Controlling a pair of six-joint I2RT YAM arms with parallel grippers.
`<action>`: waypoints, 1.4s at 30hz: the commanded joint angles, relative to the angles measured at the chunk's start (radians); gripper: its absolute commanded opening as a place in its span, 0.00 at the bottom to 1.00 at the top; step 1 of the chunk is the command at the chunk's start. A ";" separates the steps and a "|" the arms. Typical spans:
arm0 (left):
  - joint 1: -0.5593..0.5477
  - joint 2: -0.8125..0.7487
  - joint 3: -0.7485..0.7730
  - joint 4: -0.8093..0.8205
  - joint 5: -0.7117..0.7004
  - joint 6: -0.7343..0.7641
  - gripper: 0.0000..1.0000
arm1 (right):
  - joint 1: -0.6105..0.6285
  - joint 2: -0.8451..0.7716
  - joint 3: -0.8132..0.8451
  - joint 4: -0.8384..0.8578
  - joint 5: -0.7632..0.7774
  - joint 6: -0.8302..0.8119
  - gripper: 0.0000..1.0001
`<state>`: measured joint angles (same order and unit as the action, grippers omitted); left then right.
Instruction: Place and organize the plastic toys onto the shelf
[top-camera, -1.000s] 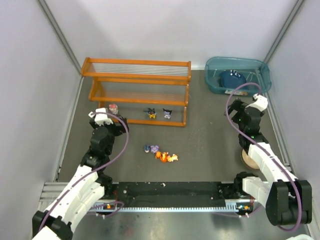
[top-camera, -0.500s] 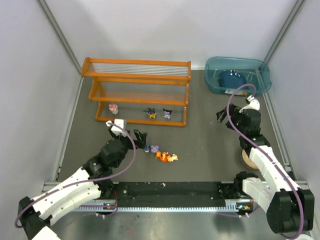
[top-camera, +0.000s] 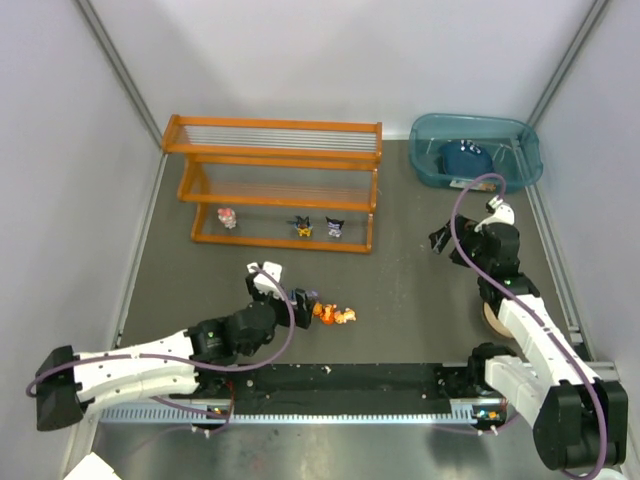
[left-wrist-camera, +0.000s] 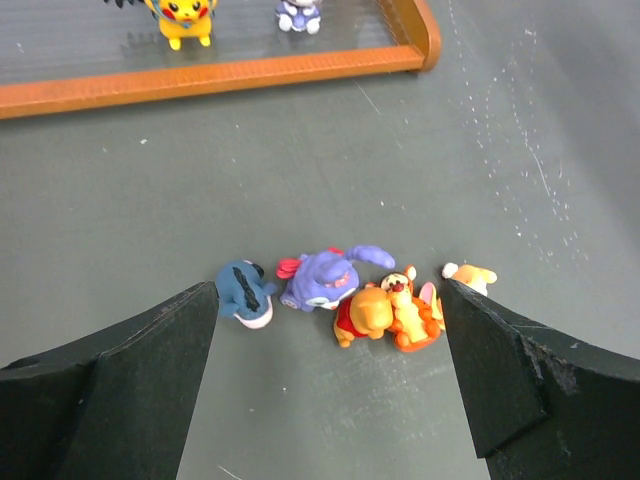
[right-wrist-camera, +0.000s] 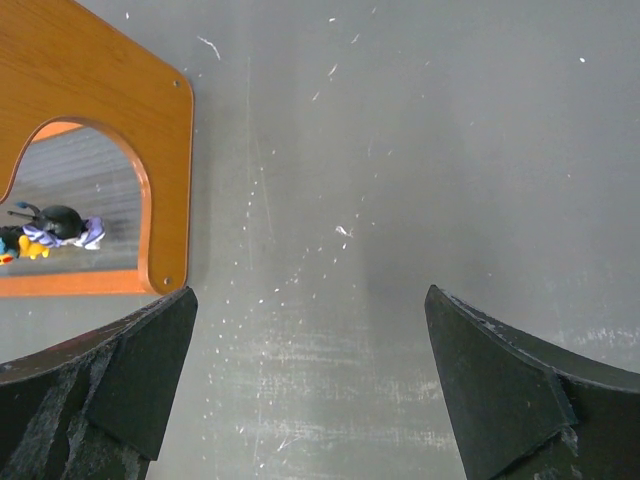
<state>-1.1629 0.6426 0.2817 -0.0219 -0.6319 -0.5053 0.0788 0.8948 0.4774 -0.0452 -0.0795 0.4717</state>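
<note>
Orange shelf (top-camera: 272, 150) at back, three plastic toys (top-camera: 303, 228) on lowest tier, loose toys (left-wrist-camera: 385, 310) heaped on grey counter (left-wrist-camera: 300, 160) inside wide-spread left claw (left-wrist-camera: 328, 290), right claw (right-wrist-camera: 308, 300) likewise released, beside shelf end.

I can't find any words, numbers or signs to read from here, not on the little toys (left-wrist-camera: 325, 280), not on the orange shelf (top-camera: 270, 152), not on the teal bin (top-camera: 424, 165) and not on the counter (top-camera: 420, 290).
</note>
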 joint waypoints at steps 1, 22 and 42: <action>-0.061 0.046 -0.003 0.073 -0.087 -0.051 0.99 | 0.010 0.006 0.007 0.036 -0.028 -0.018 0.99; -0.173 0.328 0.034 0.082 -0.298 -0.277 0.98 | 0.009 0.010 0.003 0.038 -0.055 -0.027 0.99; -0.173 0.404 0.050 0.143 -0.313 -0.303 0.87 | 0.010 0.016 0.001 0.038 -0.059 -0.030 0.99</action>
<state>-1.3308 1.0332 0.3000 0.0601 -0.9226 -0.7925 0.0788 0.9108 0.4774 -0.0456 -0.1276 0.4549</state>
